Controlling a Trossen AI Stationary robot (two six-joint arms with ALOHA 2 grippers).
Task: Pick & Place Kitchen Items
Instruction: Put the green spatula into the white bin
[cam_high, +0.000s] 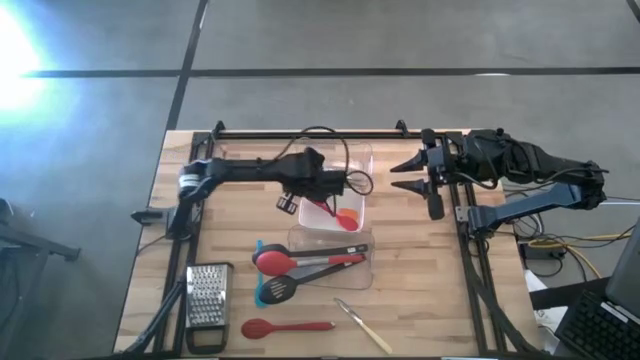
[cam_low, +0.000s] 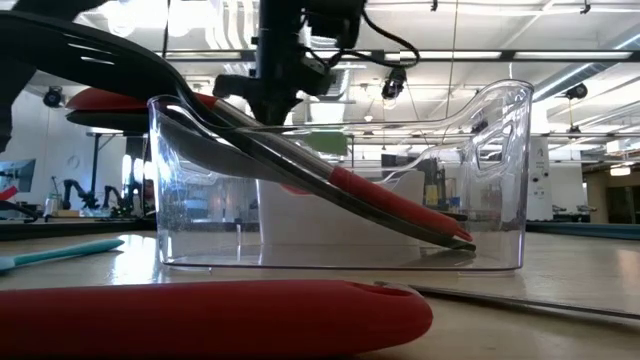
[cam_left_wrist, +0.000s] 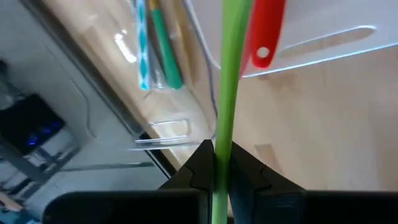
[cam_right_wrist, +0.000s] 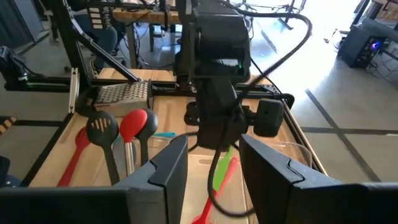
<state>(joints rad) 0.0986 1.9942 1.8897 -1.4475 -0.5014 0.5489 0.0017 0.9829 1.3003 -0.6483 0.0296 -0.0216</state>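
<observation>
My left gripper (cam_high: 312, 192) hangs over the white middle tub, tipped steeply down and shut on a slim green utensil handle (cam_left_wrist: 225, 93). The right wrist view shows that handle (cam_right_wrist: 221, 171) slanting down below the left gripper (cam_right_wrist: 221, 146). A red utensil (cam_high: 335, 214) lies in the tub beneath, its handle end with a hole (cam_left_wrist: 266, 37) beside the green handle. My right gripper (cam_high: 405, 175) waits open and raised at the far right. A red spoon (cam_high: 272, 262), a black slotted spoon (cam_high: 278, 291) and another black spoon lie across the near tub (cam_high: 368, 268). My left gripper pinches the green handle (cam_left_wrist: 219, 163) between its two fingers. The fingers slant down from the table's left, and the handle runs on past the fingertips along their line. The utensil hangs below the fingers over the white middle tub; whether its lower end touches anything I cannot tell.
A steel box grater (cam_high: 207, 296) lies at the near left. A red spoon (cam_high: 285, 327) and a wood-handled tool (cam_high: 365, 326) lie on the table near the front edge. A teal tool (cam_high: 261, 290) lies beside the near tub. Another tub holds teal and green tools (cam_left_wrist: 155, 56).
</observation>
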